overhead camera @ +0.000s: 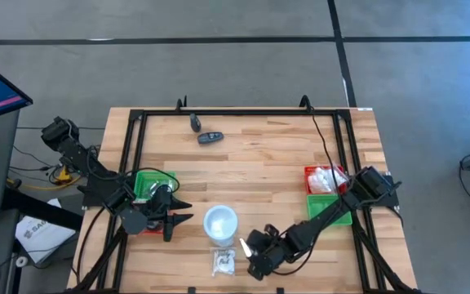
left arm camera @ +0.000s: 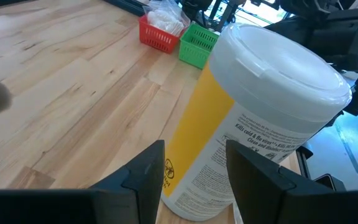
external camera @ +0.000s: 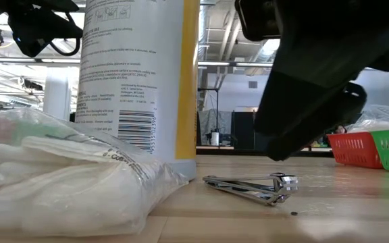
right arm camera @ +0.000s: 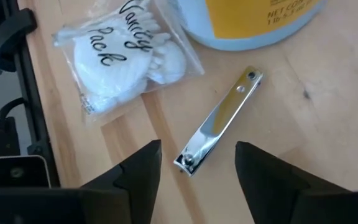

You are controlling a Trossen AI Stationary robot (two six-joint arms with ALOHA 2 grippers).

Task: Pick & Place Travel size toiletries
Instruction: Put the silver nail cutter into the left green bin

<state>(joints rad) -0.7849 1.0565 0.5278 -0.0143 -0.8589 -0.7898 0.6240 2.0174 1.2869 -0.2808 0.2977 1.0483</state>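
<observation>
A silvery nail clipper (right arm camera: 219,129) lies flat on the wooden table near its front edge, also seen in the low view as the nail clipper (external camera: 252,187). Beside it lies a clear "Vanity Pack" bag (right arm camera: 126,53) of white pieces. My right gripper (right arm camera: 197,150) hangs open just above the clipper's near end, slanting down, a finger on either side and touching nothing. A tall white-lidded yellow canister (left arm camera: 253,106) stands upright next to them. My left gripper (left arm camera: 196,146) stands open, its fingers short of the canister's side.
A red tray (overhead camera: 325,178) holding white packets and a green tray (overhead camera: 331,209) sit at the right. Another green tray (overhead camera: 148,183) sits at the left beside my left arm. Two small dark items (overhead camera: 205,132) lie near the far edge.
</observation>
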